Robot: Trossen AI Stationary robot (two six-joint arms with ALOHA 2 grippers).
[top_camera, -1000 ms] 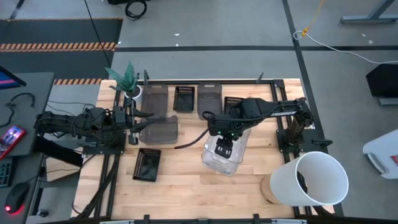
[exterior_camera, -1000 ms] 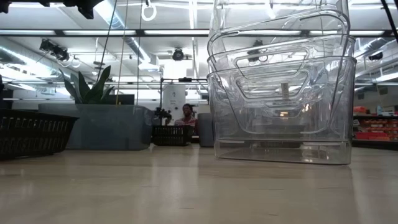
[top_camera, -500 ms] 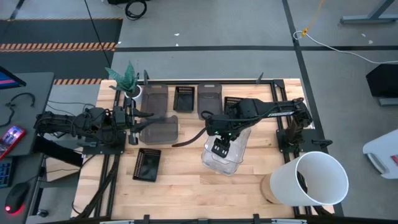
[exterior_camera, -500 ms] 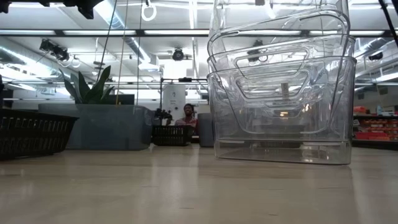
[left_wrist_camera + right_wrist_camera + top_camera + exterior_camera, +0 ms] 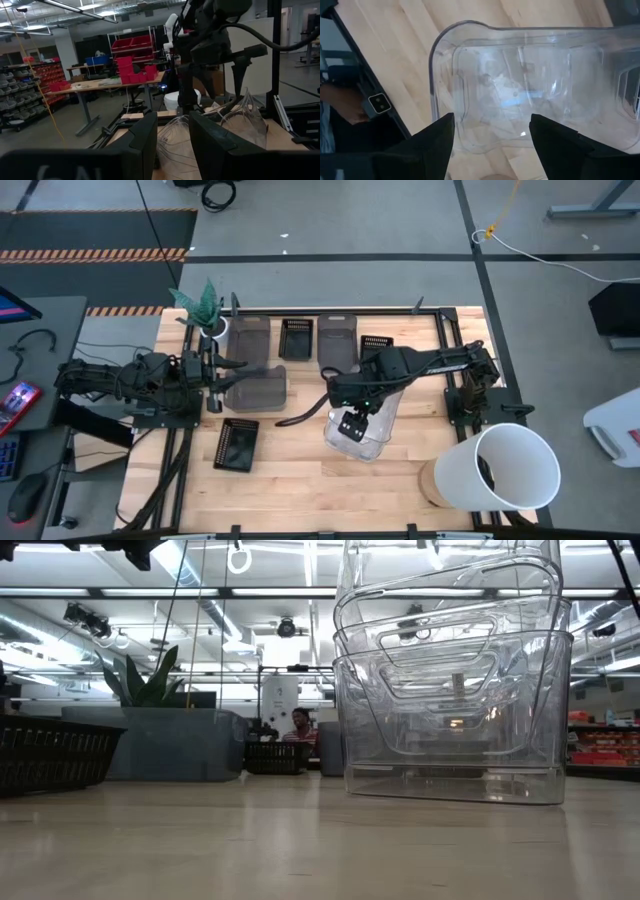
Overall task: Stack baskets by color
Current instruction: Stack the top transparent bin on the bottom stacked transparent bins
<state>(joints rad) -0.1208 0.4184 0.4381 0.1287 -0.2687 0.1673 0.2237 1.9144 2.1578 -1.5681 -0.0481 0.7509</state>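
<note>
My right end effector (image 5: 352, 423) hangs spread wide over the stack of clear baskets (image 5: 362, 425), holding nothing; in my right wrist view its two dark fingers (image 5: 559, 145) straddle the open mouth of the top basket, apart from the rim. My left end effector (image 5: 213, 385) waits partly open at the left edge of the bench (image 5: 300, 475), empty, right beside a smoky grey basket (image 5: 257, 388).

The clear stack stands right of the bench's middle, several nested deep (the low view shows their rims stepped one above another). My worry is height: if I drift sideways before I have lifted clear, a finger could catch that top rim and drag or tip the whole light stack.

Next come the grey ones, two more at the back (image 5: 337, 338), and the black slotted baskets, one at the front left (image 5: 236, 444) and others at the back (image 5: 296, 337). My cable (image 5: 305, 409) trails across the bench and could snag. The white bucket (image 5: 503, 466) crowds my right side.
</note>
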